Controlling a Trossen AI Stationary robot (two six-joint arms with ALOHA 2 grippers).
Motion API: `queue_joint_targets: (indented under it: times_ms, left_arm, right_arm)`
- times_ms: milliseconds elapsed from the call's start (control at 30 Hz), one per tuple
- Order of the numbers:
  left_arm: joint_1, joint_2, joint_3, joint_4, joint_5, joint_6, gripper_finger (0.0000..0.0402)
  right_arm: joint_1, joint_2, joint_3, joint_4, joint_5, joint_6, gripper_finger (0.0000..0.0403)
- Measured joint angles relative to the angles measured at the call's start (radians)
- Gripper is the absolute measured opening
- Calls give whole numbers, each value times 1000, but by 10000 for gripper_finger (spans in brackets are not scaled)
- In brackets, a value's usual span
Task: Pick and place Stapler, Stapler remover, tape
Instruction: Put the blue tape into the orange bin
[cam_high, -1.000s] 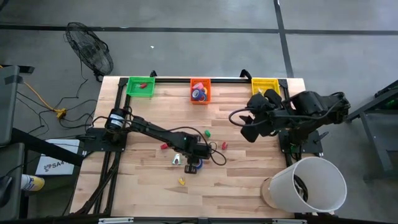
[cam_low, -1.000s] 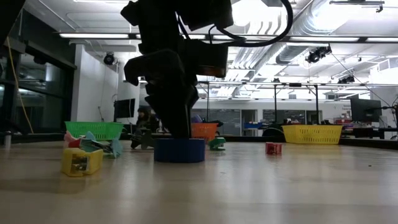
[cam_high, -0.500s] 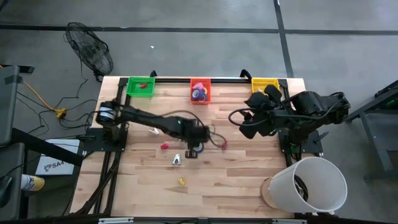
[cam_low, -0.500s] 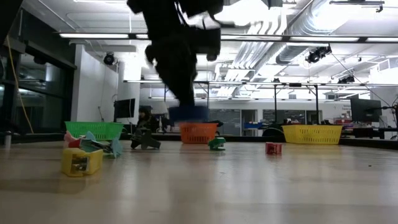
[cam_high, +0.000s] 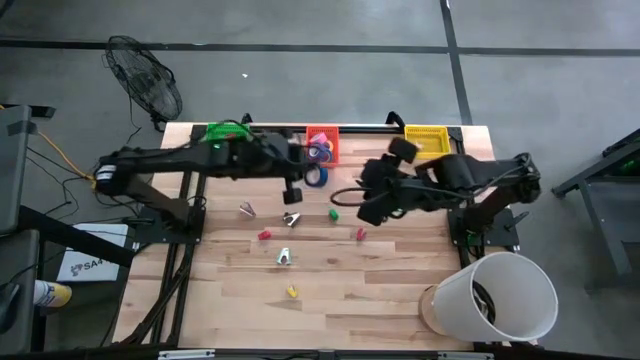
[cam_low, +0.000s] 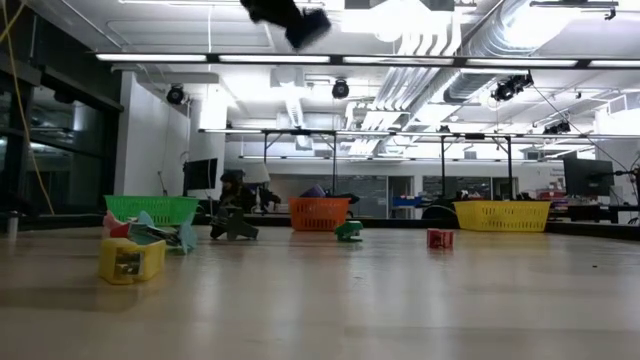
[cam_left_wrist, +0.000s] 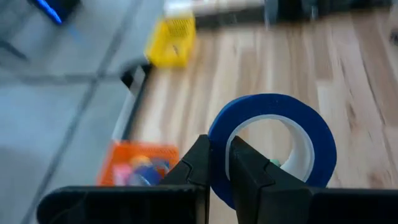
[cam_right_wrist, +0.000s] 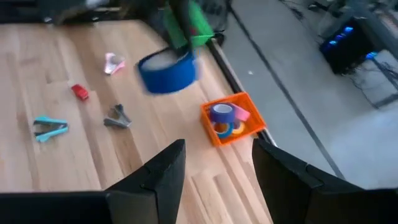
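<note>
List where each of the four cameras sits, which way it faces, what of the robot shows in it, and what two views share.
High view: overhead, straight down; both arms, left gripper carrying the blue tape near the orange bin.
Low view: table height, facing the room; only an arm part at the top.
Left wrist view: over its fingers shut on the tape.
Right wrist view: past the open right gripper.
Shared: both wrist views show tape and orange bin.

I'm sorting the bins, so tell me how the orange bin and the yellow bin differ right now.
The orange bin holds tape rolls; the yellow bin has a small item in it. The orange bin sits mid back edge, the yellow bin toward the right arm's side. The left pincer carries blue tape near the orange bin. Both are small mesh baskets.
</note>
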Motion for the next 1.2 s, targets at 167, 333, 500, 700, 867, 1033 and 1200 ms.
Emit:
queue_joint_targets:
  times_ms: [167, 333, 500, 700, 867, 1033, 1200]
  left_arm:
    - [-2, -75, 0, 92, 1, 114, 26]
    - [-2, -96, 0, 175, 37, 219, 26]
    - [0, -99, 0, 232, 38, 322, 26]
    - [0, -99, -1, 254, 5, 402, 28]
    - [-1, -99, -1, 274, -46, 450, 32]
    - [-2, -98, 0, 287, -71, 502, 29]
    - [-2, -98, 0, 293, -141, 524, 29]
  right_arm:
    - [-65, 30, 0, 152, -148, -175, 178]
    - [-130, 42, 0, 328, -277, -300, 178]
    - [-183, 42, 0, 393, -317, -324, 178]
    - [-223, 42, 0, 409, -386, -322, 178]
    - [-236, 41, 1, 414, -370, -276, 178]
    - [-236, 42, -1, 386, -305, -216, 178]
    - [-239, 41, 0, 415, -296, -199, 178]
